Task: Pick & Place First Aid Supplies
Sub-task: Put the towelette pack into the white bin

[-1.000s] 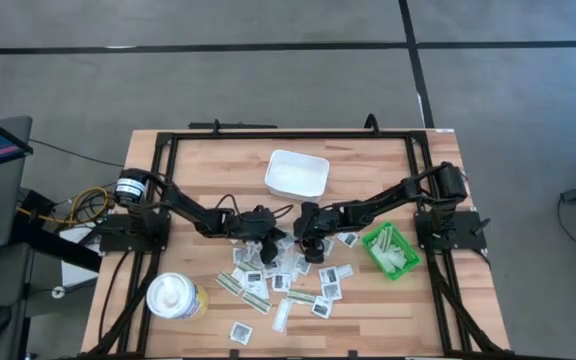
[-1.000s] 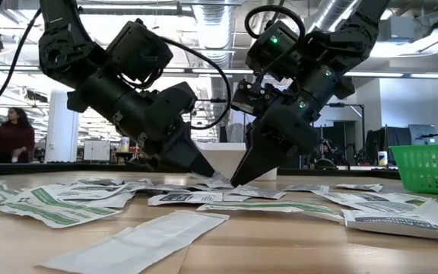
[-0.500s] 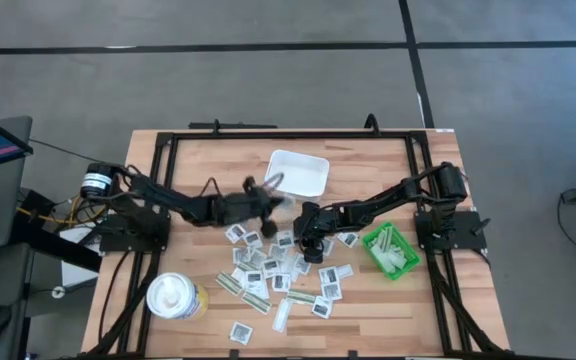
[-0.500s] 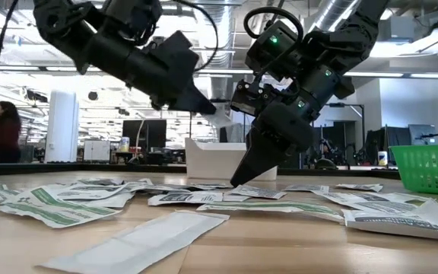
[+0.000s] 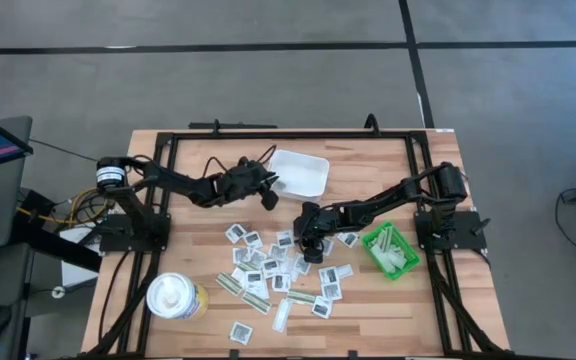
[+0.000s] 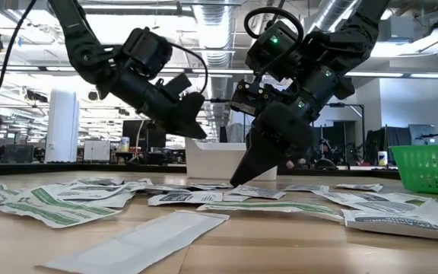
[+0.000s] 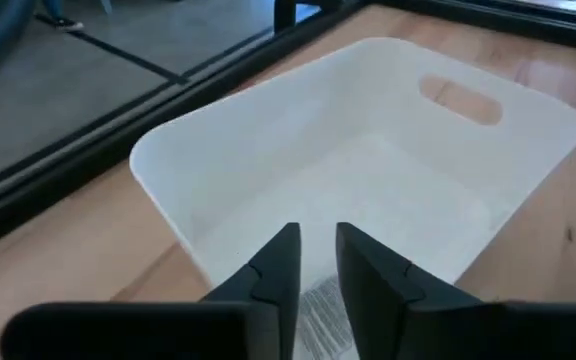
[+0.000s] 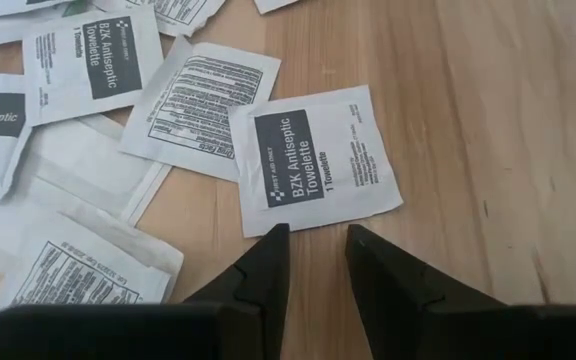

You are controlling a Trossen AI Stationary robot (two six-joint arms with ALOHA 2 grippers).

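Left gripper (image 7: 315, 262) hangs over the near rim of the white tray (image 7: 218, 130), fingers slightly parted with a printed packet (image 7: 320, 310) between them; whether it is gripped I cannot tell. Right gripper (image 8: 315, 262), fingers apart and empty, sits low with an antiseptic towelette packet (image 8: 313, 160) just ahead of its tips, roughly square, so it is the nearer arm for that one
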